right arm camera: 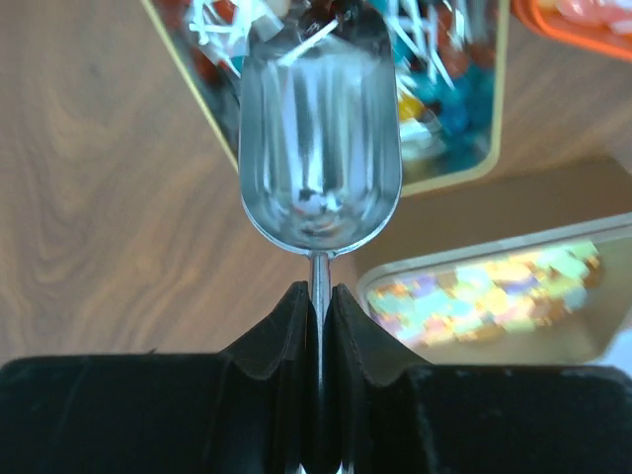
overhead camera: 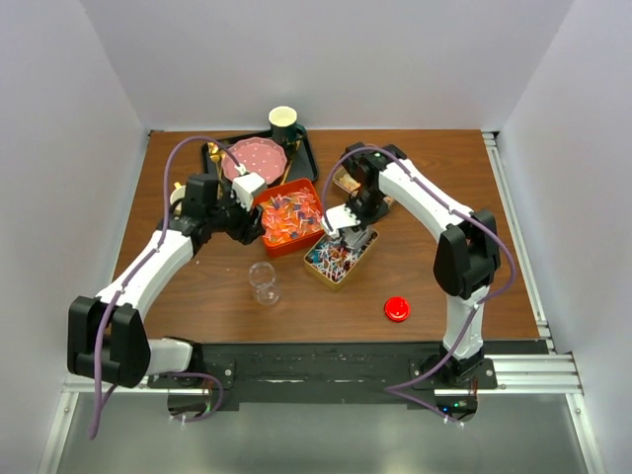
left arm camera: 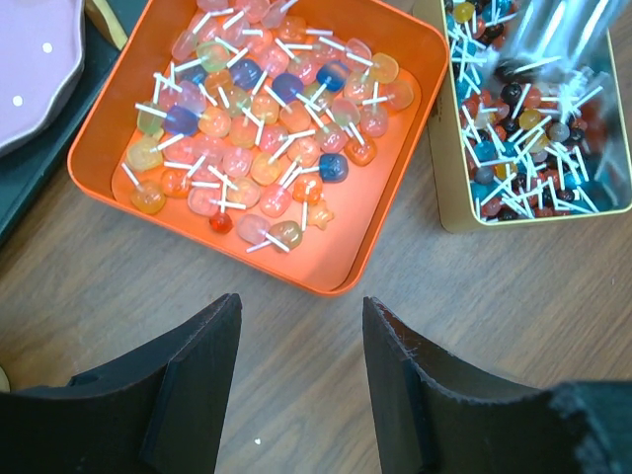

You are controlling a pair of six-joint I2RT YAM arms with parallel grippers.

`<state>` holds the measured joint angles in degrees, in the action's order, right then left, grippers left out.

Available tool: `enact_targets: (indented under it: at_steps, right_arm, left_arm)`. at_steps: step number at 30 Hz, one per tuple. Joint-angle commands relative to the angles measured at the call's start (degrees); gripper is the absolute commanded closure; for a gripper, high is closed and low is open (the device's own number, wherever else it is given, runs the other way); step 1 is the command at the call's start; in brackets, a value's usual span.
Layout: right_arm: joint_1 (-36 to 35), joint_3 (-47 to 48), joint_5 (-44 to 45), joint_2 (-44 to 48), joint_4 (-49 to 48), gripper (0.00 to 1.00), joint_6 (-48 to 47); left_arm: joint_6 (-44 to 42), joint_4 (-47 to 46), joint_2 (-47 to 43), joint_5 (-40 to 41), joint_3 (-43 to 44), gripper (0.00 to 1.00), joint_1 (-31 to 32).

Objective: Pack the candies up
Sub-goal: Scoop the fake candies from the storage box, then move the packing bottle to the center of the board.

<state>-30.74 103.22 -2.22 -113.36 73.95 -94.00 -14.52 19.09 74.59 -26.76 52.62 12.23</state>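
Three containers hold the candies (left arm camera: 267,128): orange tray (left arm camera: 326,279), gold tin (left arm camera: 435,138) and tan bin. Your right claw (right arm camera: 318,296) pinches the scoop (right arm camera: 318,148) stem; dig shallow, lift level. Left claw (left arm camera: 296,341) hangs spread.

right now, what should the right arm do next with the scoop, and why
Probably push the scoop forward and down into the candies in the gold tin. The right tool is shut on its handle, the bowl looks empty, and its tip sits over the tin's pile.
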Motion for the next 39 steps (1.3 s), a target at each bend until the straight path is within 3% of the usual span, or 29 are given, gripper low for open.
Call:
enact_targets:
  at_steps: [1, 5, 8, 15, 20, 21, 25, 32, 39]
  right_arm:
    - [-0.5, -3.8, -4.5, 0.2, 1.6, 1.0, 1.4]
    - [-0.8, -4.3, -5.5, -0.3, 0.6, 1.0, 2.9]
    - [-1.4, -4.2, -6.9, -0.9, -0.1, 1.0, 4.2]
    - [-3.4, -6.5, -10.3, -1.7, -3.7, 1.0, 8.4]
    - [-4.2, -6.1, -14.2, -3.8, -6.2, 1.0, 15.7]
    - [-4.2, -5.8, -14.7, -4.1, -7.0, 1.0, 16.8]
    - [-4.4, -5.7, -16.3, -4.5, -9.0, 1.0, 21.7]
    - [-4.6, -8.0, -20.1, -4.9, -14.0, 1.0, 27.6]
    - [-4.7, -19.0, -23.5, -0.1, -28.1, 1.0, 32.7]
  left_arm:
    - [-1.6, 0.6, -3.6, 0.0, -0.5, 0.43, -1.8]
    - [-4.6, 3.3, -5.8, -0.6, -0.4, 0.38, -3.8]
    - [-10.4, 10.3, -7.1, -3.2, 1.4, 0.33, -6.4]
    - [-42.8, 29.5, -14.7, -6.4, -1.6, 0.24, -16.4]
    - [-53.5, 37.3, -12.3, -13.8, -3.1, 0.22, -18.6]
    - [-55.2, 37.5, -12.1, -14.8, -3.7, 0.01, -18.6]
    - [-57.1, 33.8, -13.2, -18.8, -8.8, 0.0, -18.6]
    - [-51.2, 18.9, -13.9, -26.1, -15.3, 0.03, -18.6]
    - [-50.7, 11.5, -13.2, -32.2, -18.9, 0.08, -15.8]
